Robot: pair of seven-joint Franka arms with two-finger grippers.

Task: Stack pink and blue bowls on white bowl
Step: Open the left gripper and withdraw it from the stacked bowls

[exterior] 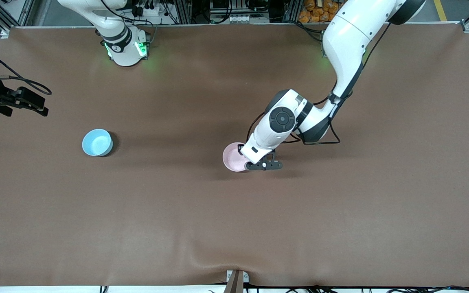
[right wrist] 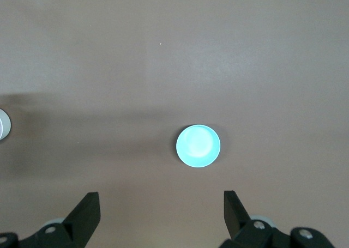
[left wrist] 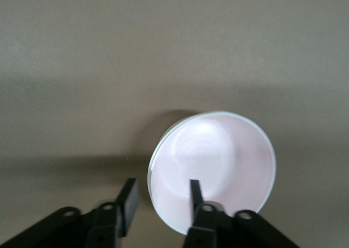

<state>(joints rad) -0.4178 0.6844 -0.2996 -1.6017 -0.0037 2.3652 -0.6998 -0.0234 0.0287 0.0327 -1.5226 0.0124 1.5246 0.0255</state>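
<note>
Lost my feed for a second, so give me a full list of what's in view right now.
pink bowl: one, pale pink, near the table's middle.
pale rim: one, whitish, under the pink bowl's edge; may be a white bowl.
blue bowl: one, light blue, toward the right arm's end.
table: one, brown cover.
left gripper: at the pink bowl, fingers open, one inside the rim and one outside.
right gripper: waiting above the table at the right arm's end, fingers open.
</note>
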